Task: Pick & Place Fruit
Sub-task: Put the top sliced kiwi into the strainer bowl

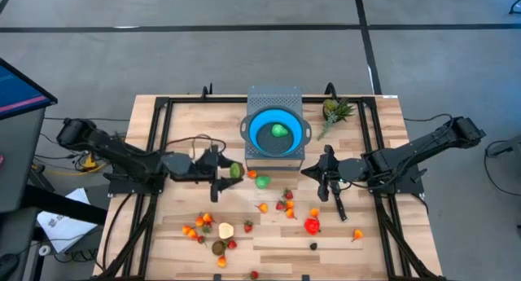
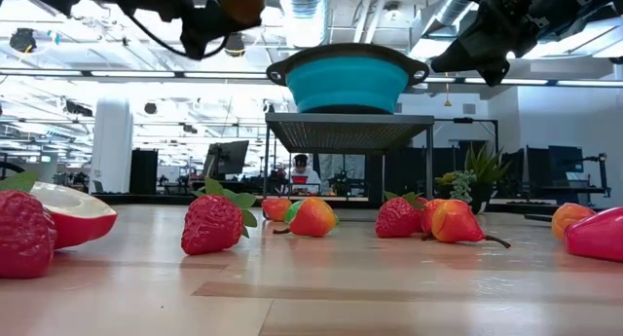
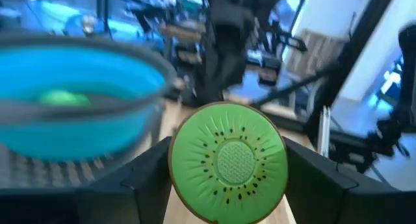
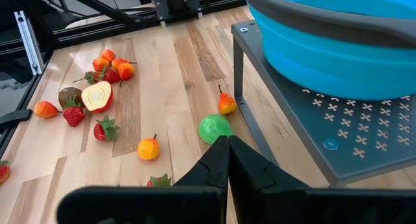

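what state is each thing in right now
left gripper: jaws shut on kiwi half, held in the air
right gripper: jaws shut, empty
blue bowl: on the grey stand, one green fruit inside
other fruit: loose on the table

we see table (image 4: 175,74): pale planked wood, slightly glossy | bowl (image 4: 338,49): smooth blue plastic-looking | stand (image 4: 351,126): perforated grey metal | kiwi half (image 3: 227,160): glossy
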Action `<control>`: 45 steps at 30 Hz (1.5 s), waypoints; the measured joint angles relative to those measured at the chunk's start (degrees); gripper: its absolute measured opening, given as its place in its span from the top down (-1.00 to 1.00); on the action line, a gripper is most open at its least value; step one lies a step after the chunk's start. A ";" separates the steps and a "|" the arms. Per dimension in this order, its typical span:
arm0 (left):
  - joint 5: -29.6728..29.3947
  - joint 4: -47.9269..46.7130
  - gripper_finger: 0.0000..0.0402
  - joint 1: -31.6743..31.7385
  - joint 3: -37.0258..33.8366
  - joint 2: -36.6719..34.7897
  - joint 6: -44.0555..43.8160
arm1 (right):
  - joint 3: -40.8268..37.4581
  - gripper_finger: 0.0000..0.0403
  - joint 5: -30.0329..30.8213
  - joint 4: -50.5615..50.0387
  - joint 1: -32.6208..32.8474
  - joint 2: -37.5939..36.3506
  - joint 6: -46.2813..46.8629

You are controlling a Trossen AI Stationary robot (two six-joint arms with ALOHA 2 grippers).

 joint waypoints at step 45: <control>10.67 0.96 -0.22 23.60 28.71 30.53 10.35 | 0.00 1.00 -0.02 -0.02 0.00 -0.02 -1.49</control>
